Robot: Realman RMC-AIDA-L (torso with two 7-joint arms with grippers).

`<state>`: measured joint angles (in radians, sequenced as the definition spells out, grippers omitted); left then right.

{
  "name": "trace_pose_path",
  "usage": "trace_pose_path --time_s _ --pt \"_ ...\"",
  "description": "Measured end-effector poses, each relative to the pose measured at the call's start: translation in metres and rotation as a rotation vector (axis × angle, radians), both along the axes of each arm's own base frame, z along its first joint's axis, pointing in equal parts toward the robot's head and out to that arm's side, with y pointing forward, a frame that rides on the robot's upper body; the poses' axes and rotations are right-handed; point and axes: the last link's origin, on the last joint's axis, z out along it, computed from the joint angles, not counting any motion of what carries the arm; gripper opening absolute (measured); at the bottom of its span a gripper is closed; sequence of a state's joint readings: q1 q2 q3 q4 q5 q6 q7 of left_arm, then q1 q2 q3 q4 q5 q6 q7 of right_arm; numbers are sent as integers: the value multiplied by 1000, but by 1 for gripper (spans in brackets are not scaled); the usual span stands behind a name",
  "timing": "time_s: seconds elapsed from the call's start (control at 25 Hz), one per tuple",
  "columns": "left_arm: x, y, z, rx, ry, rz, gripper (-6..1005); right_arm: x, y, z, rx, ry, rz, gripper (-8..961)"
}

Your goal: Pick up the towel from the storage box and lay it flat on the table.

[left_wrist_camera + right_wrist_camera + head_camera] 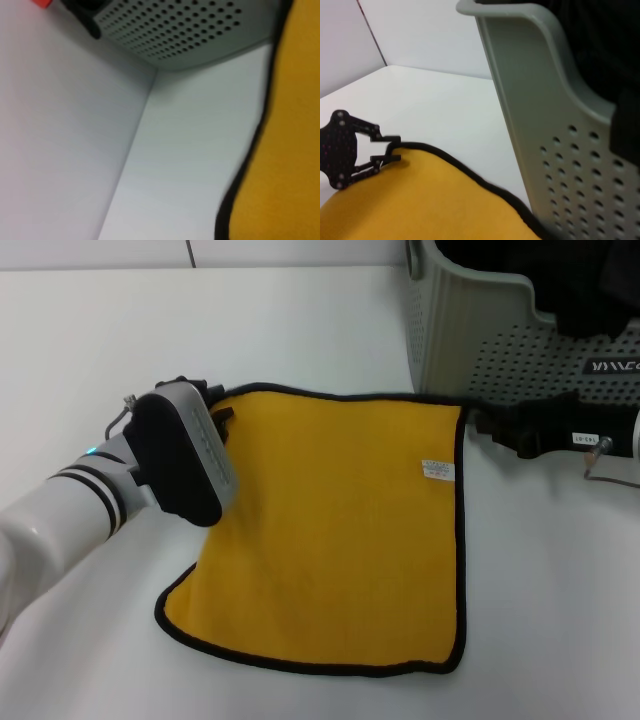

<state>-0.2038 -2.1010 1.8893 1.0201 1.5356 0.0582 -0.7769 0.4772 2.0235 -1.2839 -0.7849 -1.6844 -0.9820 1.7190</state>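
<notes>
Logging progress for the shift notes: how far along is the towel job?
Nearly done. The towel is out of the storage box and spread on the table. The left gripper and right gripper are each at a far corner. Left: let go, and flatten the curled near-left edge.

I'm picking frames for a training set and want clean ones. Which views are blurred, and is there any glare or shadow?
Head view: sharp, even light, no glare, only a thin shadow under the towel edge and a soft one under the right gripper. Left wrist view: soft throughout, the storage box and towel hem smeared. Right wrist view: near box wall blurry, the left gripper at the towel corner crisper.
</notes>
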Motion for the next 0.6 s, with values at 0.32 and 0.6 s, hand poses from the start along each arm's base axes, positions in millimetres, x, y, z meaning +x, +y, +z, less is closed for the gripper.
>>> trace_pose_path --time_s 0.32,0.6 --pt "1 -3 7 32 -52 23 360 7 -12 8 9 26 -16 261" --pt "6 -17 19 52 -188 51 672 8 -41 23 -17 76 30 580"
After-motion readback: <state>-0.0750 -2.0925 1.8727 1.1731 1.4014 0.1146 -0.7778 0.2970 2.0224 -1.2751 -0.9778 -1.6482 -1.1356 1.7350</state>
